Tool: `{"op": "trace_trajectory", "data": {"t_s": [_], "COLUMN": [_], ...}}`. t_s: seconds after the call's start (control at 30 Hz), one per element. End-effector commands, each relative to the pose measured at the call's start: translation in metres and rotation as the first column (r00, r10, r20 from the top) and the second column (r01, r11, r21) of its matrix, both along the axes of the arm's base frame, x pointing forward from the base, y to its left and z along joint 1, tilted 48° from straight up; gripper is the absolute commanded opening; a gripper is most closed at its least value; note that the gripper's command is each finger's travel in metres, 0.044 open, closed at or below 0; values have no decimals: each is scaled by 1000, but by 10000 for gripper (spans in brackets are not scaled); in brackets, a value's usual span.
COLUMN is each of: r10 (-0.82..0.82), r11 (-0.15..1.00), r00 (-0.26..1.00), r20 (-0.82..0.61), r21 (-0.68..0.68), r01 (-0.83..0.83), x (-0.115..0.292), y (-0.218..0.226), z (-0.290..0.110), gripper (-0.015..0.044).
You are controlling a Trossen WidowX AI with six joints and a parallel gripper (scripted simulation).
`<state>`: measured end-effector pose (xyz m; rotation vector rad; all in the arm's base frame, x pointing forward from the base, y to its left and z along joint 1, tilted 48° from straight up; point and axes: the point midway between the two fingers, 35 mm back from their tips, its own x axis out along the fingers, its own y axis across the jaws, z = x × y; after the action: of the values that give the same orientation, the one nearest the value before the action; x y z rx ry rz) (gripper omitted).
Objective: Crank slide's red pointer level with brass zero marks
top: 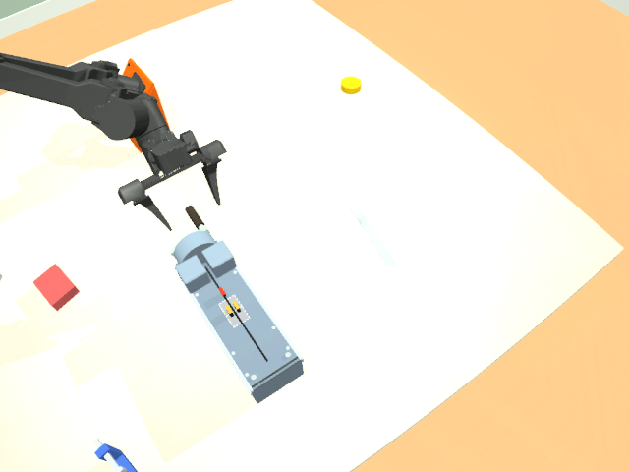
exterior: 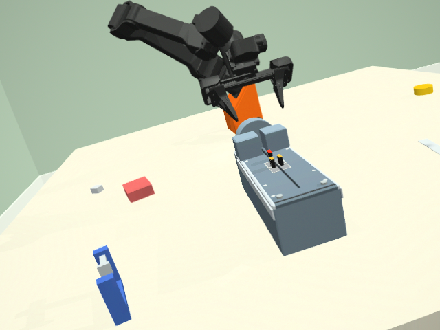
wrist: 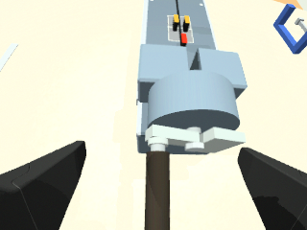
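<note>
The grey-blue machine (top: 263, 350) (exterior: 302, 213) (wrist: 160, 0) lies on the white mat (top: 431, 203). Its round crank drum (top: 190, 244) (exterior: 250, 126) (wrist: 192, 99) faces my arm. A dark brown handle (top: 192, 211) (wrist: 157, 192) sticks out from the drum; the drum hides it in the exterior view. The red pointer (top: 221, 290) (exterior: 269, 151) (wrist: 183, 40) sits in the slot on the crank side of the two brass marks (top: 232, 307) (exterior: 276, 157) (wrist: 180, 21), a little short of them. My gripper (top: 193, 215) (exterior: 258, 113) (wrist: 161, 151) is wide open and empty, hanging above the handle with a finger on each side of it.
A red block (top: 55, 285) (exterior: 138, 188) and a small grey block (exterior: 96, 188) lie to the machine's left. A blue clamp (top: 114, 457) (exterior: 111, 284) (wrist: 291, 26) stands near the front. A yellow disc (top: 351, 85) (exterior: 423, 89) and a pale strip (top: 375, 238) (exterior: 430, 145) lie to the right. An orange stand (exterior: 245, 102) rises behind the drum.
</note>
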<state>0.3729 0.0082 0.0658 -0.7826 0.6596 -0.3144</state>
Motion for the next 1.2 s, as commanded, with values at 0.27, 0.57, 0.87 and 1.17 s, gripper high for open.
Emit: {"op": "trace_trajectory", "data": {"t_s": [0.27,0.57,0.87,1.17], "r10": [7,7,8,8], "r11": [1000,1000,1000,1000], "r00": [1000,1000,1000,1000], "r20": [-11,-10,-9,-9], "r21": [-1,-3,-5,-5], "r01": [-7,-7,-8,-8], "x": [1,1,0,0], "y": [-13,-24,-34,-34], "z": [-16,-25,-33,-33], "gripper": [440,440,440,230]}}
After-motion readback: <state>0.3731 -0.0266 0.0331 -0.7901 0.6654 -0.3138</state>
